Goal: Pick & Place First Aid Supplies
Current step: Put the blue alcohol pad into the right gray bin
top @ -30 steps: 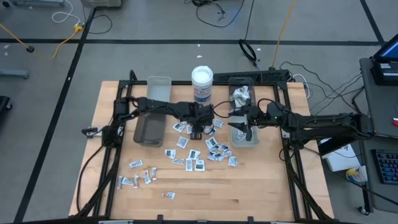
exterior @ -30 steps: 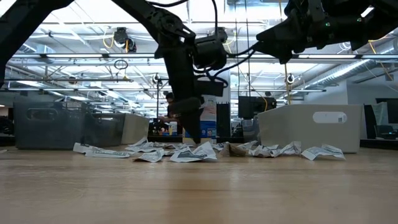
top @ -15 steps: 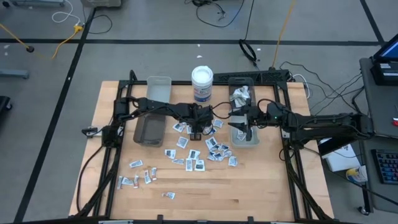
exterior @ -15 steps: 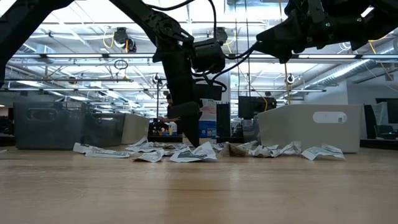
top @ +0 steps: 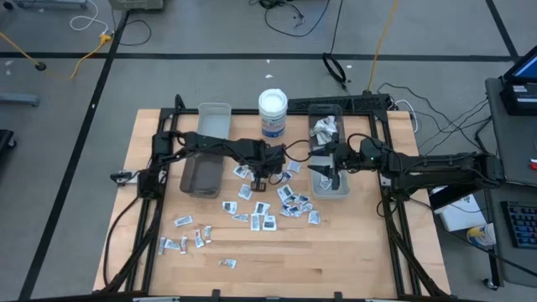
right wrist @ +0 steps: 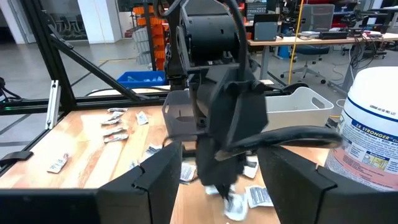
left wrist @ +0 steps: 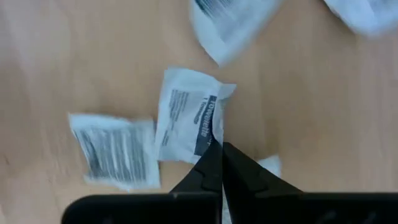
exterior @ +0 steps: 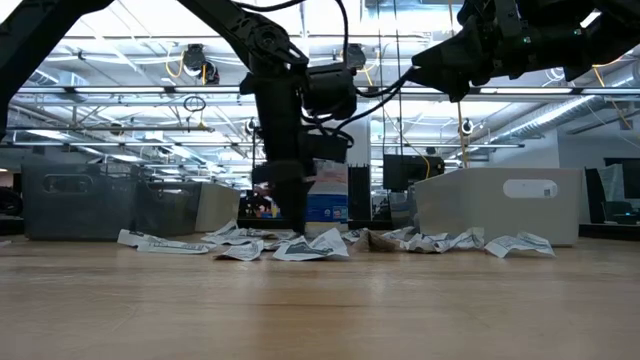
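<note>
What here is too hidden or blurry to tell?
- Left gripper shut at a packet; pinched or not is unclear.
- Left bin: contents too small, high view.
- Packet print: blurred, left wrist view.
- Tub: cut off, right wrist view.

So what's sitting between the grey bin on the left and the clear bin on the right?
In the high view, between the grey bin and the clear bin: the shut left gripper and scattered packets.

1. First aid supplies: small flat white packets with dark print, scattered mid-bench, main cluster.
2. Smaller group of strip packets toward the left front.
3. One white square packet lies flat, dark print up, corner crumpled.
</note>
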